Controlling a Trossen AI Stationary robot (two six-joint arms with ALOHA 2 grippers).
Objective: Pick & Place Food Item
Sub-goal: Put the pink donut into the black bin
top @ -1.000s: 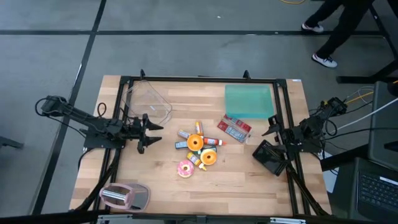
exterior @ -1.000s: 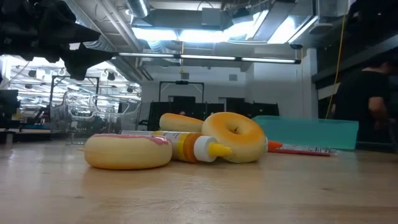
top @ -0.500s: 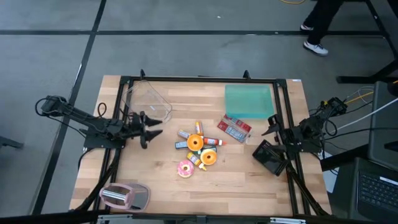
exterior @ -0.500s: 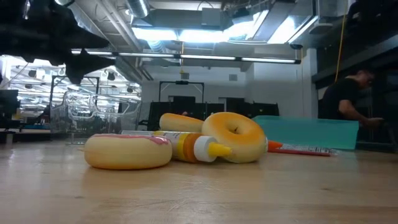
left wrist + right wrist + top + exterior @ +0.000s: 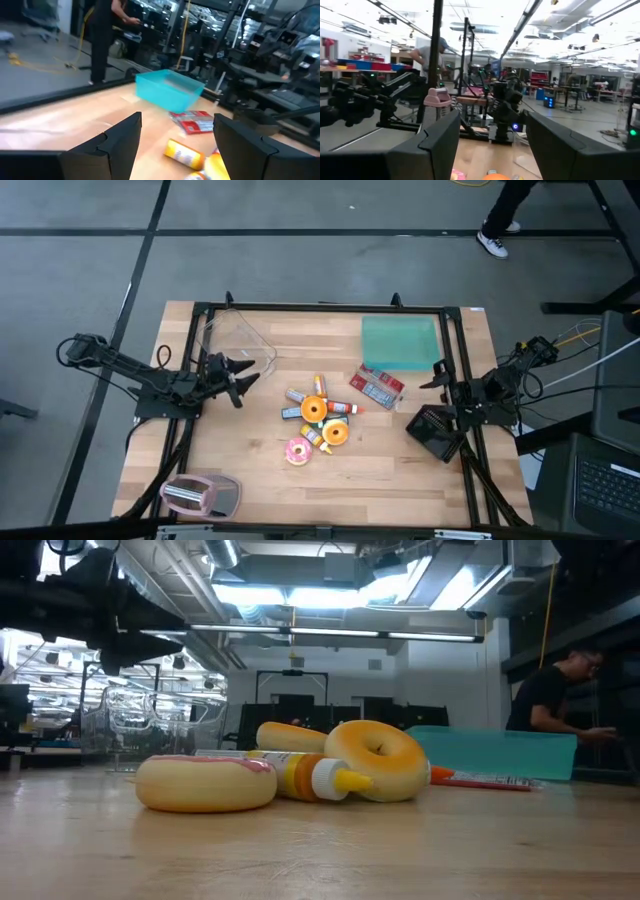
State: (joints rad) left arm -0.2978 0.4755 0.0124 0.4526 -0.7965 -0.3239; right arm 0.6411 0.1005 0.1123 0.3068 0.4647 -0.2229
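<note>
A pile of toy food lies mid-table: a pink donut (image 5: 297, 450) (image 5: 205, 783), a yellow donut (image 5: 335, 433) (image 5: 377, 760), an orange donut (image 5: 314, 409), small sauce bottles (image 5: 310, 777) and a red packet (image 5: 377, 387) (image 5: 195, 121). Some rest tilted on others. My left gripper (image 5: 243, 383) (image 5: 177, 145) hovers open to the left of the pile, pointing toward the teal bin (image 5: 402, 342) (image 5: 170, 90). My right gripper (image 5: 432, 383) (image 5: 495, 150) is open at the right side, above the table, pointing across toward the left arm. Neither holds anything.
A clear plastic tub (image 5: 238, 340) stands far left, just beyond my left gripper. A black block (image 5: 433, 430) lies under the right arm. A pink-and-silver toaster (image 5: 200, 495) sits at the near left corner. A person (image 5: 550, 705) stands beyond the table's far right.
My left gripper has swung at the wrist from pointing at the table's right edge to pointing right and toward the far edge, staying open and in place. The person beyond the table has walked on.
</note>
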